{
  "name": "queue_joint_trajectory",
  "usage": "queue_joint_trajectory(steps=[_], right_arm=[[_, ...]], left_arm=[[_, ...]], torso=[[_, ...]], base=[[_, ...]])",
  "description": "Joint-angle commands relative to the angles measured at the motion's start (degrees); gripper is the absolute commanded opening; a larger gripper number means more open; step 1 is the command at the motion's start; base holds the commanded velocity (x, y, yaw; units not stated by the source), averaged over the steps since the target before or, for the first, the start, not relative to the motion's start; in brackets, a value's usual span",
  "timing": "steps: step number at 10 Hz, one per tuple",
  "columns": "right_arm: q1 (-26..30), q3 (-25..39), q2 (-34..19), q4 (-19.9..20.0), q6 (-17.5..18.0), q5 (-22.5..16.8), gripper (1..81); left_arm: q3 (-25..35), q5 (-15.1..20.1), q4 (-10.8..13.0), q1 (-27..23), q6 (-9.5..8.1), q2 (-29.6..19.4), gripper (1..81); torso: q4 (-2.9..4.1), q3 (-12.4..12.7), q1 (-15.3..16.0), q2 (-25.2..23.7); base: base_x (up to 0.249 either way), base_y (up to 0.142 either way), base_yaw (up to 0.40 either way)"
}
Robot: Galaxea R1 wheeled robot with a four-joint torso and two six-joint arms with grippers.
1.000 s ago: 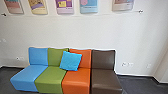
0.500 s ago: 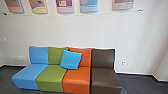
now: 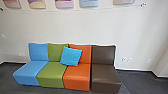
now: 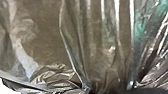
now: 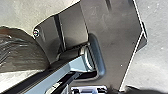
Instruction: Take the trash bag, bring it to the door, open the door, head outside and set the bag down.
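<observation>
The trash bag [image 4: 100, 50], thin, see-through and grey-brown, shows large in the left wrist view, with something green behind its film. Its folds draw together at my left gripper [image 4: 116, 90], which is shut on the gathered plastic and mostly hidden by it. In the right wrist view the rounded dark side of the bag [image 5: 22, 52] hangs beside the robot's own plate and jointed bar. How my right gripper stands cannot be made out.
A seat row in blue, green, orange and brown [image 3: 106, 75] stands against a white wall [image 3: 75, 25], with a bright blue cushion [image 3: 71, 56] on it. Posters [image 3: 63, 3] hang above. Dark floor [image 3: 140, 82] runs along the wall; pale grey floor [image 5: 155, 62] lies below the right wrist.
The head camera has moved: seats and posters now sit higher in its picture, the posters are cut off more, and more floor shows in front of the seats.
</observation>
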Motion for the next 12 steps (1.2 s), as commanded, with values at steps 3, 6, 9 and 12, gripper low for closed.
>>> queue_joint_trajectory(steps=[3, 6, 9, 12], right_arm=[[0.5, -5.4, 2.8, -2.3, -0.3, -4.4, 81.1], [0.2, -11.3, 6.5, -2.9, -0.3, -4.4, 81.1], [-0.1, -12.1, 7.6, -3.1, -0.2, -4.4, 81.1], [-0.5, -18.3, 11.7, -3.3, -0.2, -4.3, 81.1]], left_arm=[[-1.1, 5.5, -0.6, -1.9, -1.05, 1.9, 1.0], [-6.8, -0.4, -0.1, -0.2, -0.52, 4.8, 1.0], [-7.1, -2.4, -0.1, 0.6, 0.97, 5.0, 1.0], [-7.1, -9.9, -0.1, 3.0, 4.23, 5.6, 1.0]], torso=[[0.0, 2.9, -0.3, 0.5], [0.0, 6.3, -0.3, 0.4], [0.0, 5.7, -0.5, 0.4], [0.0, 6.0, -0.5, 0.4]], base=[[0.0, 0.0, 0.0], [0.0, 0.0, 0.0], [0.0, 0.0, 0.0], [0.0, 0.0, 0.0]])
